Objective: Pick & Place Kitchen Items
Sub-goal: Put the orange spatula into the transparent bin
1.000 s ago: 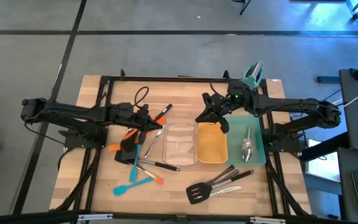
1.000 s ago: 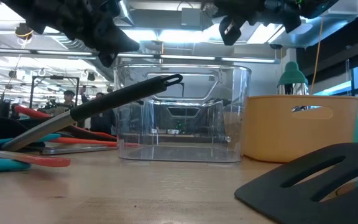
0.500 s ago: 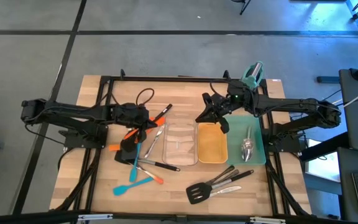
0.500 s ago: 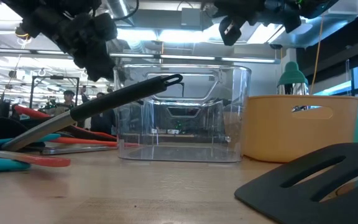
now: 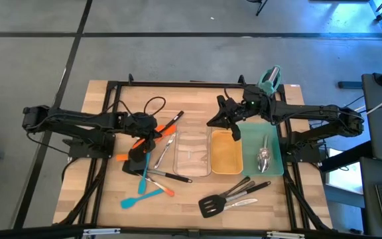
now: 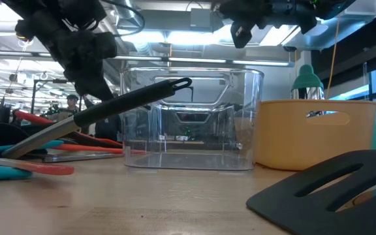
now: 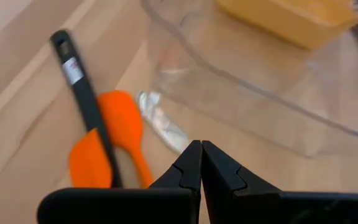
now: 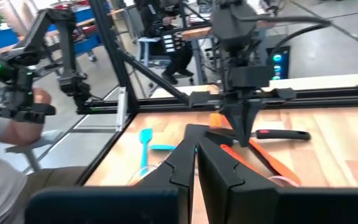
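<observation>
The left pincer (image 5: 152, 135), closed and empty, hovered left of centre in the high view over the orange spatula (image 7: 107, 143) and steel utensil (image 7: 161, 124). Likely an approach step; next, it needed opening. The right pincer (image 5: 223, 123) waited closed near the yellow tray (image 5: 225, 153).

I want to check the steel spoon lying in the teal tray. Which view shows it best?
The high view: the steel spoon lies whole in the teal tray. The low and both wrist views do not show it.

Pale wood table (image 5: 105, 199) — clear glossy plastic tray (image 5: 192, 154) — shiny steel spoon (image 5: 264, 157).
</observation>
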Robot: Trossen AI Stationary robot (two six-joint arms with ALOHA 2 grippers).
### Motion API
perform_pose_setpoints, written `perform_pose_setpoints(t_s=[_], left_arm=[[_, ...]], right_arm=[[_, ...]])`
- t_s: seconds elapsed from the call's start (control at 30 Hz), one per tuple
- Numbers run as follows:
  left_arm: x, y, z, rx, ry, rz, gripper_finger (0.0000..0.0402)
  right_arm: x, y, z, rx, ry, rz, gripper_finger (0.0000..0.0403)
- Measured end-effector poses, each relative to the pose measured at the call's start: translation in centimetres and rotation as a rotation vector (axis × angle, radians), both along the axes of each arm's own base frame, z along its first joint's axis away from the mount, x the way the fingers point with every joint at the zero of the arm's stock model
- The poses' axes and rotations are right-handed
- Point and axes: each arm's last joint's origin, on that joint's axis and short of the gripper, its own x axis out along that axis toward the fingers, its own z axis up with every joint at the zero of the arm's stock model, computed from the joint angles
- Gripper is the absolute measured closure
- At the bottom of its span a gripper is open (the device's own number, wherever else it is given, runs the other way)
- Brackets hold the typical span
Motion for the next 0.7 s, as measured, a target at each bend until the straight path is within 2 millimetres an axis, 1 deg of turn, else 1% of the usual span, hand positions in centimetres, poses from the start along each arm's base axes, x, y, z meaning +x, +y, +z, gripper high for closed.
perform_pose_setpoints(t_s=[0.1, 0.23, 0.33, 0.43, 0.7], left_arm=[[0.0, 0.1, 0.0, 0.004, 0.001, 0.04, 0.04], [-0.1, 0.1, 0.0, 0.002, 0.006, 0.049, 0.04], [-0.4, 0.2, -0.3, -0.014, 0.045, 0.11, 0.04], [-0.9, 0.7, -0.7, -0.011, 0.092, 0.2, 0.04], [-1.7, 2.1, -1.0, 0.002, 0.153, 0.343, 0.04]], right_arm=[[0.0, -0.1, 0.0, -0.004, 0.002, -0.019, 0.0382], [0.0, 0.0, 0.0, -0.002, 0.004, -0.019, 0.0382], [0.0, -0.1, 0.0, 0.02, 0.012, -0.023, 0.0382], [0.0, -0.1, 0.0, 0.03, 0.015, -0.024, 0.0382], [0.0, 0.0, -0.1, 0.038, 0.025, -0.025, 0.0382]])
